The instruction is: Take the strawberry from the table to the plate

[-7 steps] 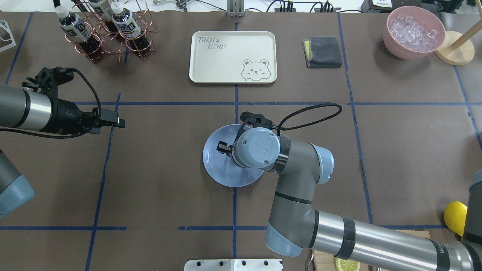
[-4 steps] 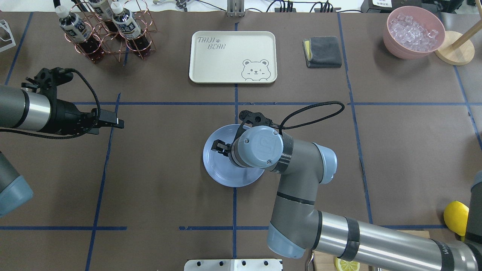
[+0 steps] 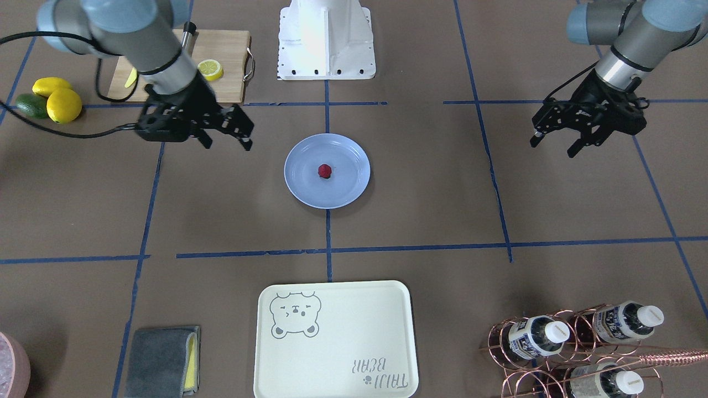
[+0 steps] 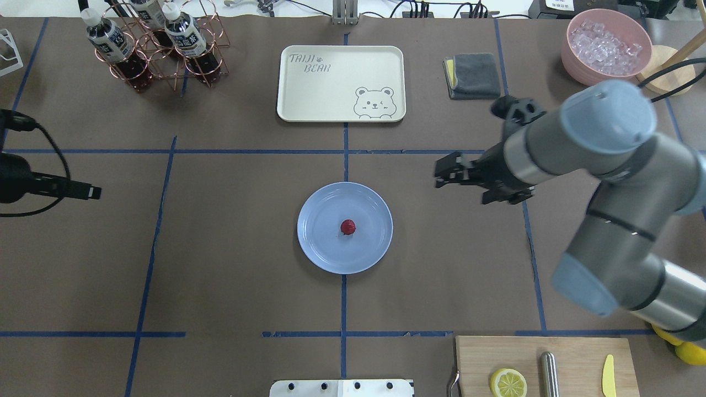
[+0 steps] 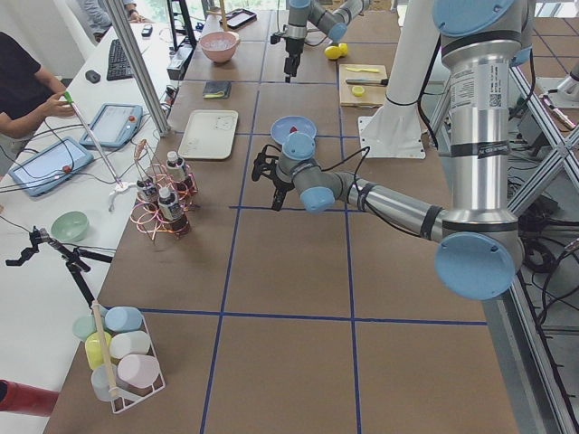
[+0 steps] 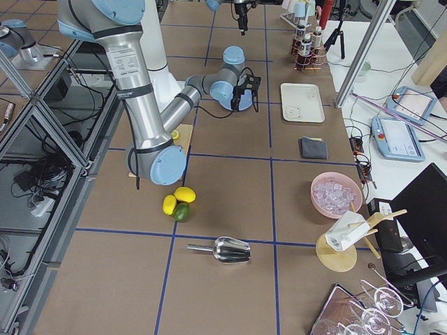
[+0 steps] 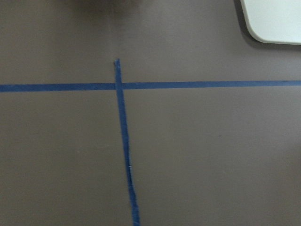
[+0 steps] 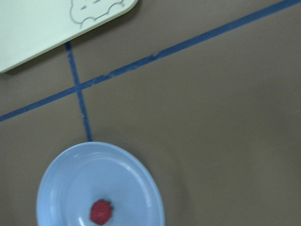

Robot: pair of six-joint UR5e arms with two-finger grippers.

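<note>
In the front-facing view, the strawberry is seen lying near the middle of the plate, so the placing is judged done. Any retreat is best made high and clear of the rim, lest the fruit be rolled. The right gripper hangs at the plate's 10 o'clock, spread wide, with nothing held or touched. The left gripper, well apart at 2 o'clock, is likewise spread and empty. In the overhead view, the right gripper is found at the plate's 2 o'clock. In the right wrist view, the fruit is shown at 7 o'clock.
</note>
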